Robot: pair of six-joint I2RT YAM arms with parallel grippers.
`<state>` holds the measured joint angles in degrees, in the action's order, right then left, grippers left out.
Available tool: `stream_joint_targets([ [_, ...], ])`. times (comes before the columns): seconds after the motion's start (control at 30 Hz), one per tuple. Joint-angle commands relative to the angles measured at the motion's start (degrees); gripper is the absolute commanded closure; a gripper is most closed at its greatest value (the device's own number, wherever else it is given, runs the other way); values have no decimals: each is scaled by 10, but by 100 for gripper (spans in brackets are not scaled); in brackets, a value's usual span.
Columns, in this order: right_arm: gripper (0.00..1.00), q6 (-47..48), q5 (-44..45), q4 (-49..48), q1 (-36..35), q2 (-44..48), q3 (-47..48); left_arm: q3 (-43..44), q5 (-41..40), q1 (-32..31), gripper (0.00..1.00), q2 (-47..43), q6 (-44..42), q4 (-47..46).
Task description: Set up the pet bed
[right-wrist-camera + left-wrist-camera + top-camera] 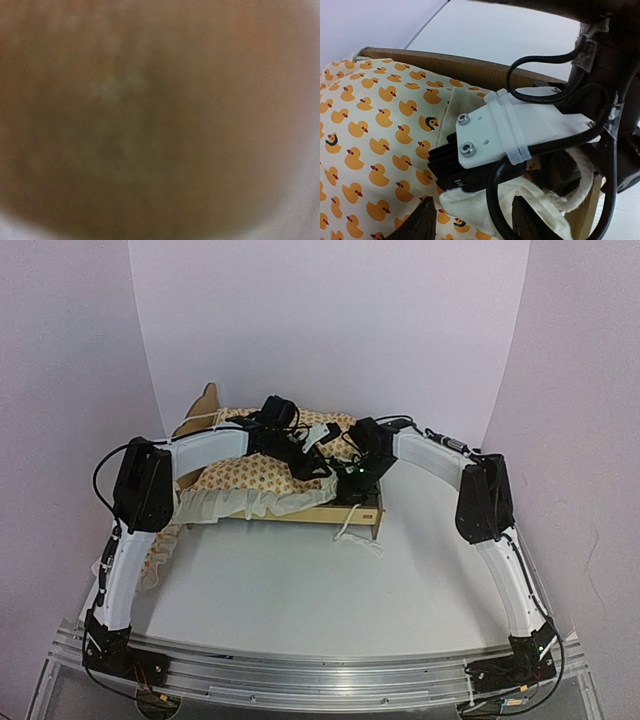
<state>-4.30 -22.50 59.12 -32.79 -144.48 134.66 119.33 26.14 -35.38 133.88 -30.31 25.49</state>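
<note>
Both arms are built alike, with long white shell links joined by boxy black joint housings. On the left arm point(120, 570) the black elbow block point(145, 485) has a thin black cable point(100, 468) looping out of it. The right arm point(510, 580) carries a matching block point(485, 498).

The left claw point(470, 227) has two dark, tapered fingers point(417, 225). Just ahead of this claw, the other arm's wrist shows a white plate point(535, 127) with two silver screws point(464, 119). A black ribbed block point(447, 167) sits beneath the plate, a white strap point(507, 127) wraps round it, and thick black cables point(490, 200) curl past it.
</note>
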Motion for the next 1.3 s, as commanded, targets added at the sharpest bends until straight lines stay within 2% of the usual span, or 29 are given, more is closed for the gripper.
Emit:
stream_joint_targets([
  [0.0, 96, 72, 0, 191, -13, -47, -4, 9, 7, 9, 31, -69, -7, 11],
  [0.07, 92, 92, 25, 189, -14, -62, 21, 8, 26, 14, 23, -86, -18, 31],
  [0.13, 88, 112, 45, 186, -15, -80, 57, 8, 49, 17, 22, -101, -40, 59],
  [0.37, 67, 189, 71, 161, -34, -137, 100, -33, 166, 17, 29, -158, -129, 178],
  [0.57, 54, 163, 92, 162, -37, -131, 79, -74, 183, 16, 34, -174, -135, 192],
  [0.7, 52, 126, 34, 133, -36, -64, 94, -66, 195, 15, 42, -172, -147, 207],
  [0.83, 49, 58, -34, 74, -35, 30, 55, -43, 218, 13, 49, -172, -159, 222],
  [1.03, 46, -29, -33, 52, -34, 114, -9, -70, 209, -10, 57, -173, -168, 224],
  [1.17, 42, -50, -30, 51, -34, 122, -10, -98, 206, -21, 58, -169, -127, 165],
  [1.27, 45, -65, -21, 48, -34, 139, -21, -122, 193, -33, 58, -165, -118, 120],
])
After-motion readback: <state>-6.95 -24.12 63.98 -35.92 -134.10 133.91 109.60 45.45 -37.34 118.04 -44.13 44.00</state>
